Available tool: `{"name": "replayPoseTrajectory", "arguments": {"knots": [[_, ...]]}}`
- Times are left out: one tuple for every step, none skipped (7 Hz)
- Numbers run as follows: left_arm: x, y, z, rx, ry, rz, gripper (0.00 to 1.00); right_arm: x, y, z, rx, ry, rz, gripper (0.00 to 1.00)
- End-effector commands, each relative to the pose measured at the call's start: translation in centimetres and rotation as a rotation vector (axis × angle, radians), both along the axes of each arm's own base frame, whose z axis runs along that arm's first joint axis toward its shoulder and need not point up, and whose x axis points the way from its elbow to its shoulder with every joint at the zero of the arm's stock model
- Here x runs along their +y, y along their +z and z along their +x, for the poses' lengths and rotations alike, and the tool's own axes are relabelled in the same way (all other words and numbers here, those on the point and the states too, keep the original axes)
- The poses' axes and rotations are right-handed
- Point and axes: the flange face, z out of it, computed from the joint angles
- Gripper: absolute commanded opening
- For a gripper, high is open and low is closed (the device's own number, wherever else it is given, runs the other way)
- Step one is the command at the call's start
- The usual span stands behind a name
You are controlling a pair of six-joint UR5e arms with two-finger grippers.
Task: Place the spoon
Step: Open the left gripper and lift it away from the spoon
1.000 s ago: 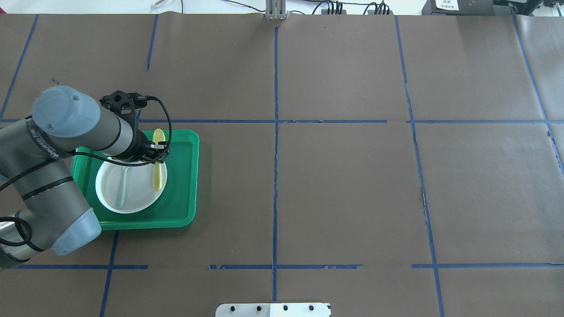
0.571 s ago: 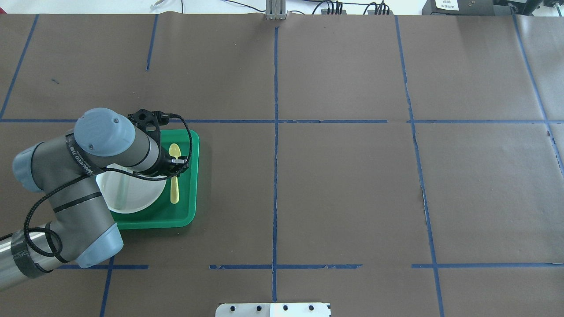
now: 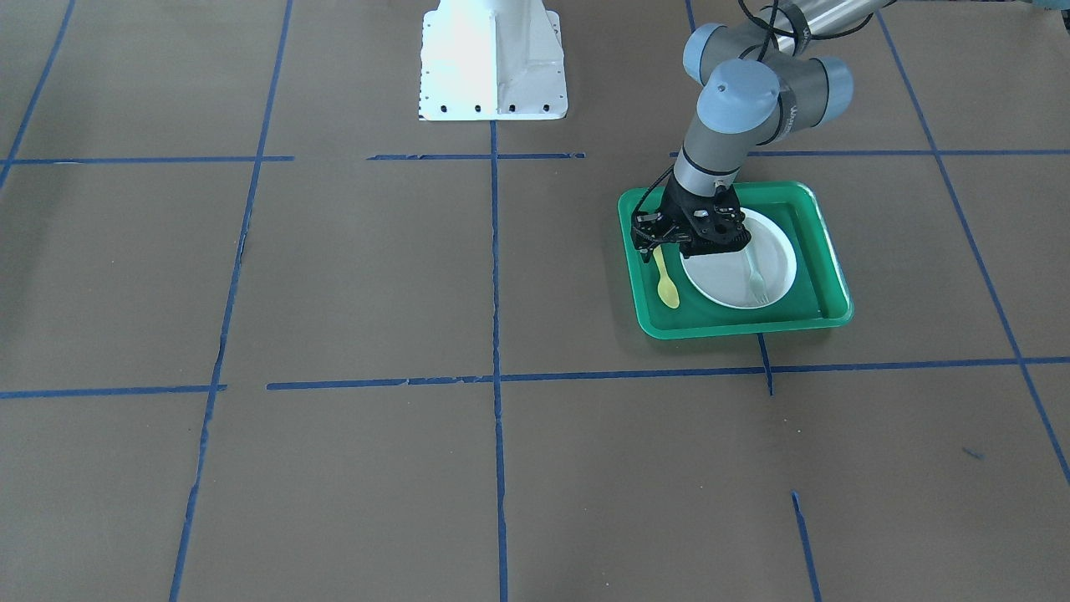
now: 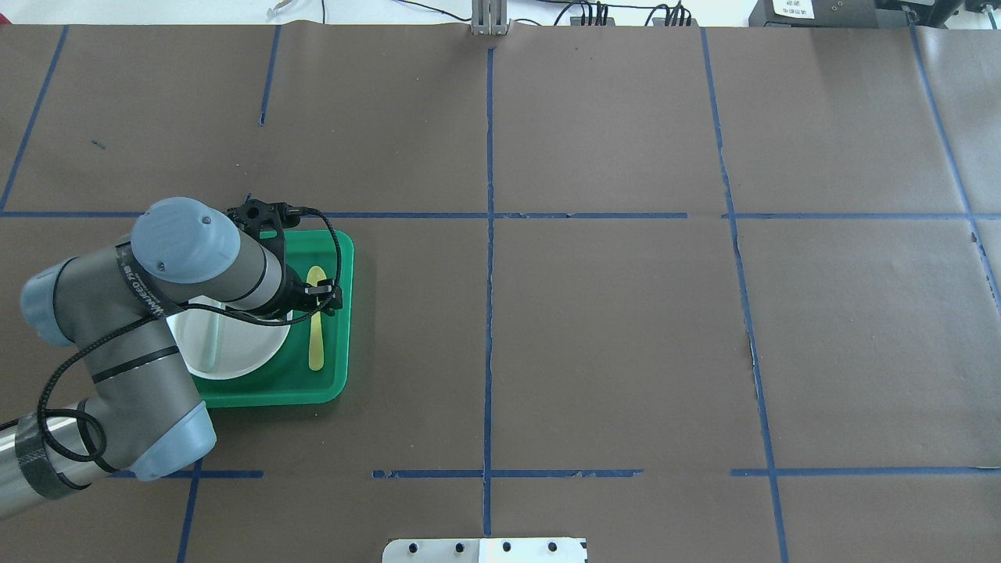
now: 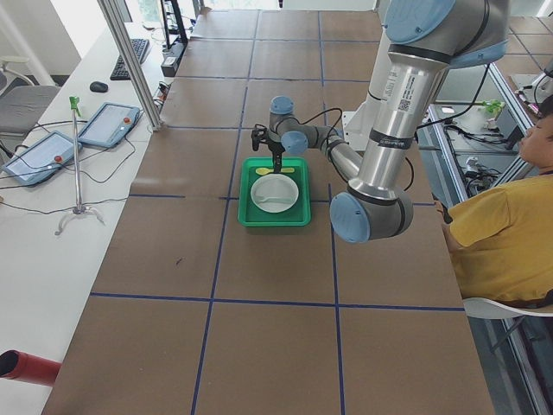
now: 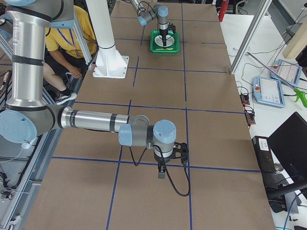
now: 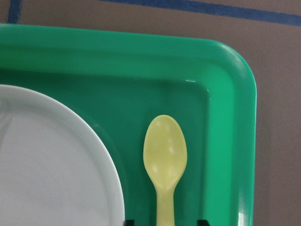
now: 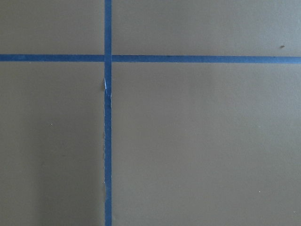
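Observation:
The pale-yellow spoon (image 4: 316, 332) lies flat on the floor of the green tray (image 4: 341, 313), just right of the white plate (image 4: 235, 352), with its bowl pointing to the far side. In the left wrist view the spoon (image 7: 164, 155) lies between the plate (image 7: 47, 165) and the tray wall (image 7: 235, 141). My left gripper (image 4: 317, 301) stands over the spoon's handle. Its jaws are apart, one on each side of the handle and clear of it. In the front view the gripper (image 3: 660, 251) is above the spoon (image 3: 667, 284). My right gripper (image 6: 161, 172) shows only in the right side view, empty above the table, so I cannot tell whether it is open or closed.
A pale grey-green fork (image 3: 756, 284) lies on the plate (image 3: 736, 276) inside the tray (image 3: 736, 322). The robot's white base (image 3: 491, 67) stands at the table's middle. Blue tape lines (image 8: 107, 141) cross the brown table cover under my right arm.
My left gripper carried the spoon right, off the plate, to the tray floor beside it. Since 0.6 s ago the spoon sits slightly further right and nearer.

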Motion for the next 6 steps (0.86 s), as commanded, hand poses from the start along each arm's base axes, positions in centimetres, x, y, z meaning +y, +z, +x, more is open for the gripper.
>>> {"name": "replayPoseTrajectory", "arguments": {"knots": [[-2.5, 0.5, -7.4, -0.017, 0.051, 0.041, 1.00, 0.0, 0.0, 0.0, 0.000, 0.000, 0.000, 1.00], [-4.3, 2.6, -12.5, -0.031, 0.119, 0.070, 1.00, 0.0, 0.0, 0.0, 0.000, 0.000, 0.002, 1.00], [-6.9, 4.9, -19.5, -0.045, 0.152, 0.123, 1.00, 0.0, 0.0, 0.0, 0.000, 0.000, 0.000, 1.00], [-7.9, 8.5, -25.9, -0.098, 0.171, 0.153, 1.00, 0.0, 0.0, 0.0, 0.000, 0.000, 0.000, 1.00], [-7.7, 12.9, -32.6, -0.158, 0.240, 0.231, 1.00, 0.0, 0.0, 0.0, 0.000, 0.000, 0.000, 1.00], [-6.0, 17.4, -39.2, -0.156, 0.244, 0.211, 1.00, 0.0, 0.0, 0.0, 0.000, 0.000, 0.000, 1.00]]}}
